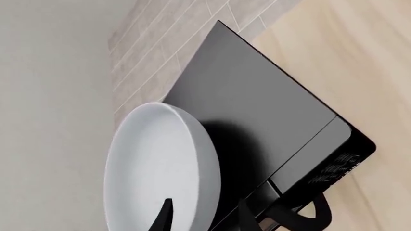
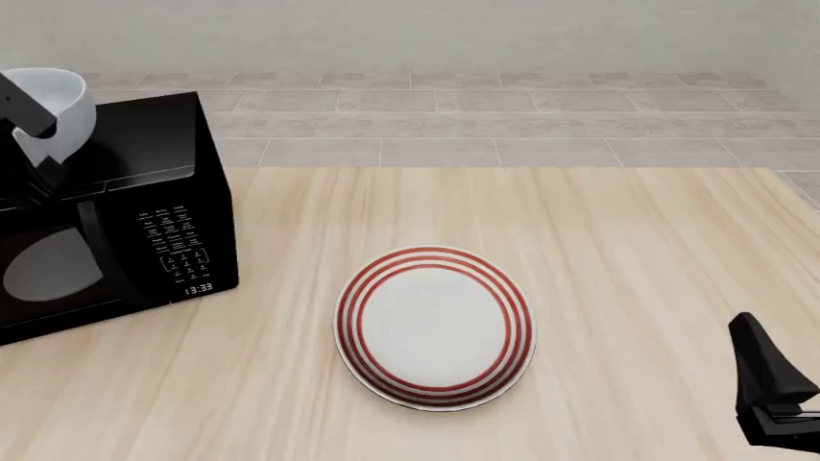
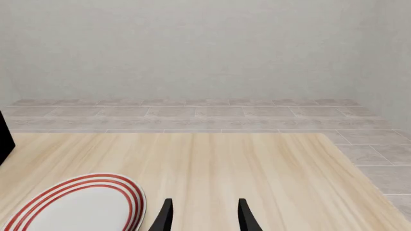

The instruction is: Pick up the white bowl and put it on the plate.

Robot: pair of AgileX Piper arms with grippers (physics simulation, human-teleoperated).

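Note:
The white bowl (image 2: pixel 61 108) sits on top of a black microwave at the far left of the front view. In the left wrist view the bowl (image 1: pixel 154 168) fills the near field. My left gripper (image 1: pixel 205 217) straddles its rim, one finger inside and one outside, with a gap showing on both sides, so it is open. In the front view the left gripper (image 2: pixel 31 113) is partly hidden by the bowl. The plate (image 2: pixel 436 327) with red rings lies flat at the table's middle. My right gripper (image 3: pixel 204 217) stands open and empty near the plate (image 3: pixel 77 207), low at the front right (image 2: pixel 769 384).
The black microwave (image 2: pixel 154 154) with a keypad and clock fills the left side of the wooden table; its top (image 1: pixel 257 96) is under the bowl. A tiled floor strip (image 2: pixel 513 125) and a pale wall lie beyond the table's far edge.

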